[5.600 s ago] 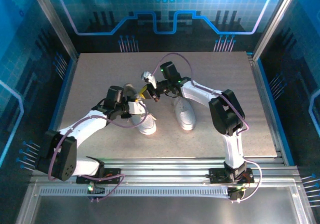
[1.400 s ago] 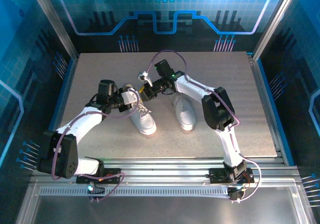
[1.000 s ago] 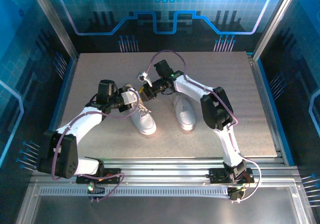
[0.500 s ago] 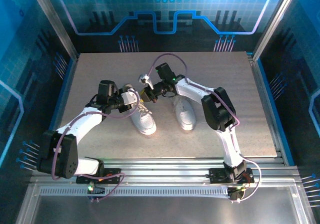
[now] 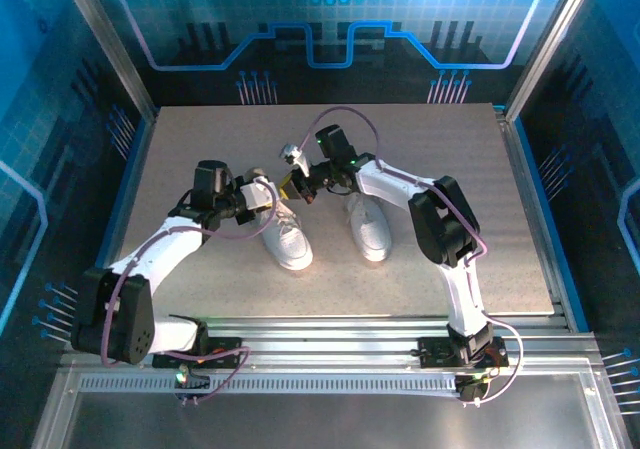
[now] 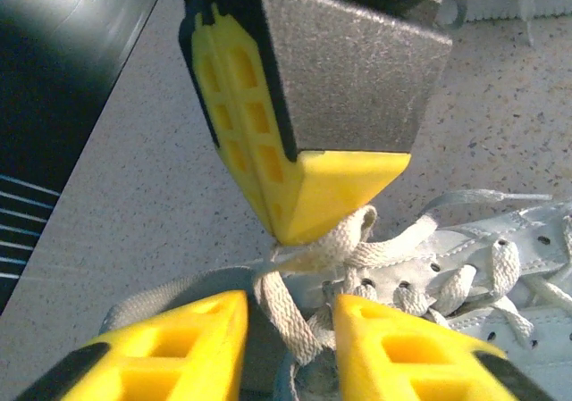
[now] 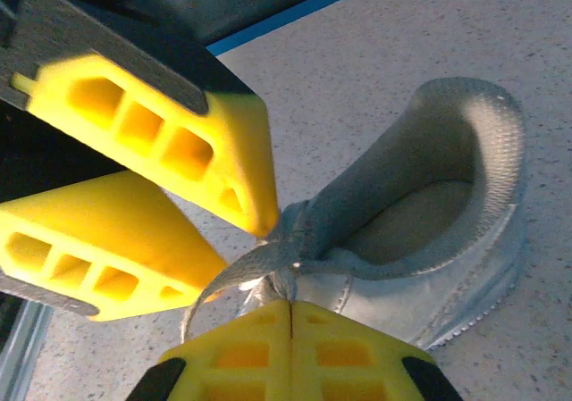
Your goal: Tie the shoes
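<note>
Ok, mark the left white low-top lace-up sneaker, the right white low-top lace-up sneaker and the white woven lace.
Left white low-top lace-up sneaker (image 5: pixel 291 246): top external view, toe cap.
Right white low-top lace-up sneaker (image 5: pixel 371 233): top external view, forefoot.
White woven lace (image 6: pixel 277 307): left wrist view, hanging strand.

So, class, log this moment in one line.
left claw: open, lace in its gap | right claw: shut on lace | shoe: upright
</note>
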Controlling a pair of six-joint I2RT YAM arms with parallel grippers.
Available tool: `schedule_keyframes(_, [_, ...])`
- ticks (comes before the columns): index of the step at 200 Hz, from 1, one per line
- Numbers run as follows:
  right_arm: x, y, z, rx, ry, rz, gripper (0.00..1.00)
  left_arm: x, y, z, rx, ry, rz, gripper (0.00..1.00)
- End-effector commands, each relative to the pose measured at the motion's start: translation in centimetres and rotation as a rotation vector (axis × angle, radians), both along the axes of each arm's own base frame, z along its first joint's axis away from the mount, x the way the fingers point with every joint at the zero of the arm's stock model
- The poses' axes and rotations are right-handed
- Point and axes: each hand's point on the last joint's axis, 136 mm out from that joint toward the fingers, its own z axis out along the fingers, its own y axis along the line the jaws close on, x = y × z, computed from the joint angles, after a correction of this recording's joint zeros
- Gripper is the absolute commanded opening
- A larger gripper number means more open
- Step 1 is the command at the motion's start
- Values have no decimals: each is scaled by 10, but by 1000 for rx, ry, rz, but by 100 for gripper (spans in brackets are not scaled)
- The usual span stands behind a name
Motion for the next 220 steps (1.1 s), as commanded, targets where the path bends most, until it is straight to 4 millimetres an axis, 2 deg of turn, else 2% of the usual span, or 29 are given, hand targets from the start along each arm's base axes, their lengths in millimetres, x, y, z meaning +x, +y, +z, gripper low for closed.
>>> schedule_keyframes(1, [5,-2,20,10,-63,-29,0,-4,4,8,-7,-28,13,37])
schedule_keyframes(44, [1,2,17,-19,-85,-14,0,-13,36,10,-29,-19,110,51])
schedule_keyframes(63, [-1,4,16,-33,-103,-12,0,-19,53,1,-30,23,161,52])
schedule_keyframes(83, [-1,4,15,-55,-120,-12,0,-23,62,-9,-32,41,193,53])
schedule_keyframes(103, [-2,5,12,-87,-141,-15,0,-26,63,-24,-20,70,191,53])
schedule_keyframes(150, [-3,5,5,-141,-183,-21,0,-18,63,-47,-12,140,184,53])
schedule_keyframes(220, [-1,5,9,-145,-225,-44,0,-10,59,-78,-13,235,156,56])
